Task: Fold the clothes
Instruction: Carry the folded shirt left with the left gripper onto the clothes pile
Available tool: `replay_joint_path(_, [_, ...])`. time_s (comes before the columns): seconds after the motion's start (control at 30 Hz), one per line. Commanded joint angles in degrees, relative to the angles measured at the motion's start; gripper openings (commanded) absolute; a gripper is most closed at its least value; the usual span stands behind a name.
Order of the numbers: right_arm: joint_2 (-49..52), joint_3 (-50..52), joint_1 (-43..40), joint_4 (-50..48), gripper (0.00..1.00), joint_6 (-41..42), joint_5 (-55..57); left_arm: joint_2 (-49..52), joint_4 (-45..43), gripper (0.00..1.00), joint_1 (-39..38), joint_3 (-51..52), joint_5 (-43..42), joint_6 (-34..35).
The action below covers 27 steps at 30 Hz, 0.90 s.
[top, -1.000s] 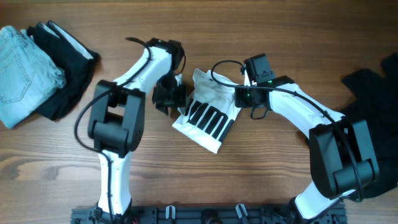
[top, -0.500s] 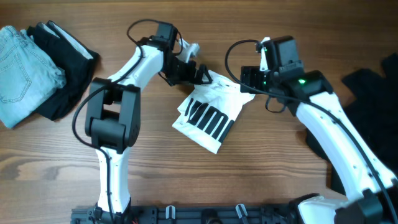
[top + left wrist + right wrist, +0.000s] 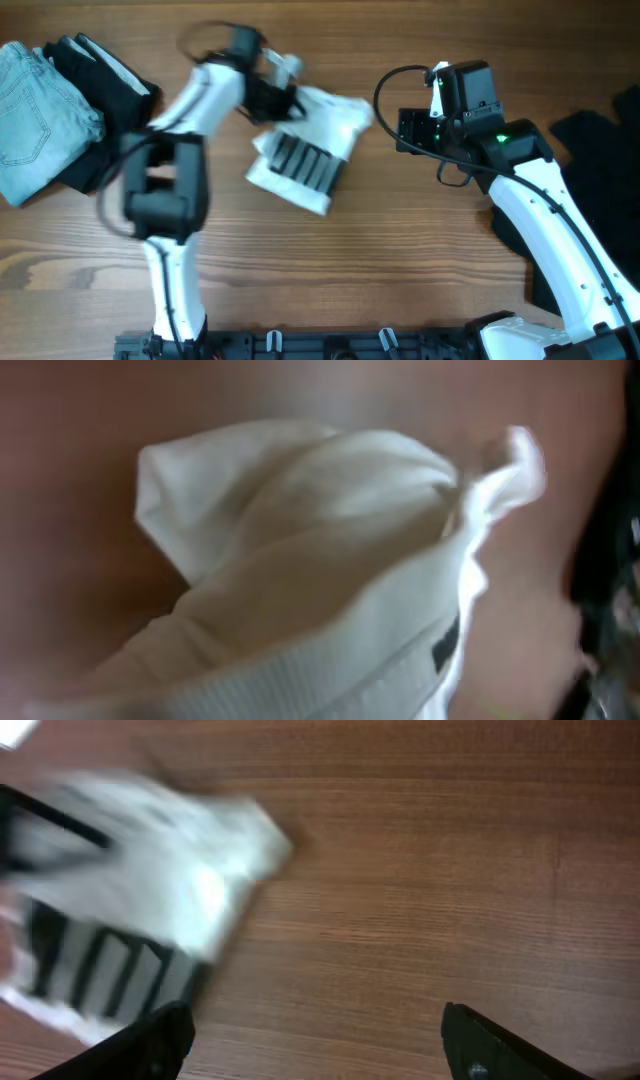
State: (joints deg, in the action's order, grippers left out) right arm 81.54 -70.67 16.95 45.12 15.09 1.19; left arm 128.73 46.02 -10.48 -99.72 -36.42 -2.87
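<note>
1. We are finding no readable text, brand or number in any view.
2. We are seeing only plain black bars on the white T-shirt (image 3: 318,125), no lettering.
3. We are noticing a small dark tag (image 3: 445,647) on it, too blurred to read.

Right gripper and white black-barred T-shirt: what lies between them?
Only bare brown wooden table lies between the right gripper and the white T-shirt, seen overhead.

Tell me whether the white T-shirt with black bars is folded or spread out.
Folded: the white T-shirt with black bars is held as a compact, layered bundle in the left gripper, not spread flat; blur hides its edges.
</note>
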Motion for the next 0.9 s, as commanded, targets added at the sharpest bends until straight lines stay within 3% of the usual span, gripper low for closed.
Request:
replay_joint_path(0.0, [-0.8,-0.8,-0.2,0.5,0.84,0.1,1.0,-13.3,-0.4,0.04,12.5,-3.0,5.1,0.5])
replay_joint_path(0.13, [-0.8,-0.8,-0.2,0.8,0.84,0.1,2.1,-19.2,-2.3,0.04,25.7,-3.0,5.0,1.5])
replay_joint_path(0.23, [-0.8,-0.8,-0.2,0.8,0.84,0.1,2.1,-20.2,-6.9,0.04,38.3,-2.9,5.0,7.0])
replay_joint_path(0.3, [-0.8,-0.8,-0.2,0.7,0.84,0.1,2.1,-19.9,-8.3,0.04,42.1,-2.9,5.1,7.0])
replay_joint_path(0.47, [-0.8,-0.8,-0.2,0.7,0.84,0.3,2.1,-18.8,-9.8,0.06,48.0,-2.9,13.8,7.0])
replay_joint_path(0.7, [-0.8,-0.7,-0.2,0.8,0.84,1.6,2.1,-16.2,-11.8,0.08,49.0,-2.9,21.5,7.0])
replay_joint_path(0.73, [-0.8,-0.7,-0.2,0.8,0.84,1.6,2.1,-16.1,-12.4,0.14,49.2,-2.9,23.1,7.0])
replay_joint_path(0.77, [-0.8,-0.8,-0.2,0.8,0.83,1.6,2.0,-16.1,-13.5,0.33,49.5,-2.9,25.6,7.0])
replay_joint_path(0.8, [-0.8,-0.7,-0.2,0.8,0.84,1.6,2.1,-16.1,-14.4,0.68,49.9,-2.9,28.7,8.0])
replay_joint_path(0.87, [-0.8,-0.8,-0.2,0.8,0.84,1.6,2.1,-16.1,-14.6,0.91,51.4,-2.9,34.1,10.6])
